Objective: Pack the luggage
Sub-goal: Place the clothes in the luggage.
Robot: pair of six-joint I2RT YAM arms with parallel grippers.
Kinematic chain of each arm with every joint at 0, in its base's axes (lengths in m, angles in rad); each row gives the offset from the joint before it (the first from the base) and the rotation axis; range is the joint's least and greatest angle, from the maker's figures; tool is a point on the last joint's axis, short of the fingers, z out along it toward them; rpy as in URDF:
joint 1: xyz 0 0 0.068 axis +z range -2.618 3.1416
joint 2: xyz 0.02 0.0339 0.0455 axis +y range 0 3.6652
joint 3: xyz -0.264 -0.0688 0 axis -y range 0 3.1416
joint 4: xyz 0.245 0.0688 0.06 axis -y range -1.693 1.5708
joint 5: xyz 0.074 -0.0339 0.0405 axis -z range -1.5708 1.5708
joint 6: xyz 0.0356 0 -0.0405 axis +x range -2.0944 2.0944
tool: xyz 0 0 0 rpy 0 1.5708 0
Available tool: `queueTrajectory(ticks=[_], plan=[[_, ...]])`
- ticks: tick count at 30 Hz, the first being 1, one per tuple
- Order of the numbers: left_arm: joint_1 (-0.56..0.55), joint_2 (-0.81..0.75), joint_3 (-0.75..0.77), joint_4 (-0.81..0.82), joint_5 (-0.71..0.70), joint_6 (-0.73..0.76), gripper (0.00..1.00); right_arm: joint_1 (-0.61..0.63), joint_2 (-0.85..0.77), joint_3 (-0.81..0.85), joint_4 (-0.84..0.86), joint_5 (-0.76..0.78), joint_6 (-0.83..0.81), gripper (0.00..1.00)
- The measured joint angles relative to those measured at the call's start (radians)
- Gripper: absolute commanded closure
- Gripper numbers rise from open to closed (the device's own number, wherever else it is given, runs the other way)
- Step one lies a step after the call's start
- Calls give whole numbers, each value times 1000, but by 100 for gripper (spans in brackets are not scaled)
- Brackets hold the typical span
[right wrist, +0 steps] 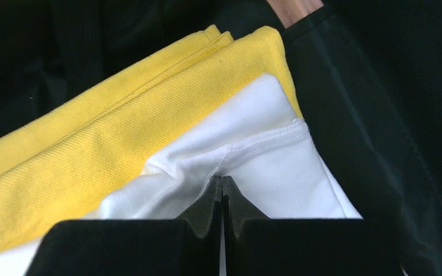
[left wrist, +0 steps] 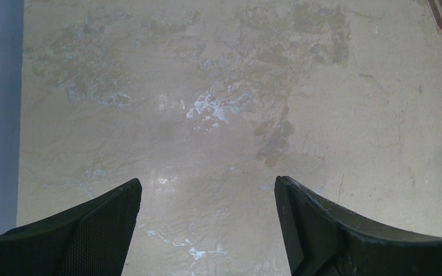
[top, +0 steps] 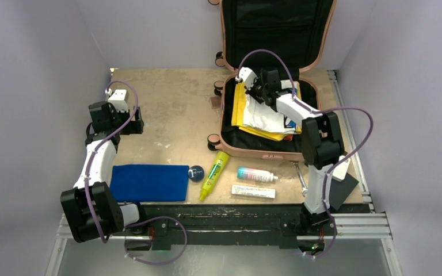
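**Pale walls around my worn tabletop**

Plain walls (top: 40, 52) of pale lavender-grey close me in on the left, on the right and on the far side. Between them lies my tabletop (top: 167, 109), tan and worn, with pale scuffed patches and a soft shine of light on it. Metal rails (top: 368, 225) run along its near edge and its right edge. In front of the near rail is a smooth grey surface (top: 236, 261).

The left arm (top: 95, 165) and the right arm (top: 316, 184) have white links and black, blocky joint housings. A thin purple cable (top: 263, 50) loops along each arm and ends at a small white block (top: 118, 100) just behind the pincer. The fingers (left wrist: 101, 230) of the left pincer (left wrist: 207, 184) and the right pincer (right wrist: 223, 183) are matte black and taper towards the tip. One inner pad has a fine grid texture.
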Motion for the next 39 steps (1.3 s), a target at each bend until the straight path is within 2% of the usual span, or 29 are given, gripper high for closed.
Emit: queueTrajectory(ticks=[3,8,14,20,24,30,35,36,39], plan=[[0,0,-2,1,0,0,15,0,47,17,11,34,10,100],[0,0,-2,5,0,0,15,4,0,14,21,54,58,100],[0,0,-2,6,0,1,13,3,-183,-35,30,55,85,100],[0,0,-1,-5,14,36,2,4,-332,-124,60,31,91,100],[0,21,37,-66,58,107,1,4,-272,-147,58,20,91,100],[0,47,89,-188,112,268,1,9,-84,-144,-18,-16,99,100],[0,43,92,-338,145,444,1,12,-93,-113,-56,-19,115,100],[0,41,93,-372,152,484,1,12,-109,-113,-65,-19,122,95],[0,31,93,-456,160,584,1,13,-168,-108,-88,-15,145,70]])
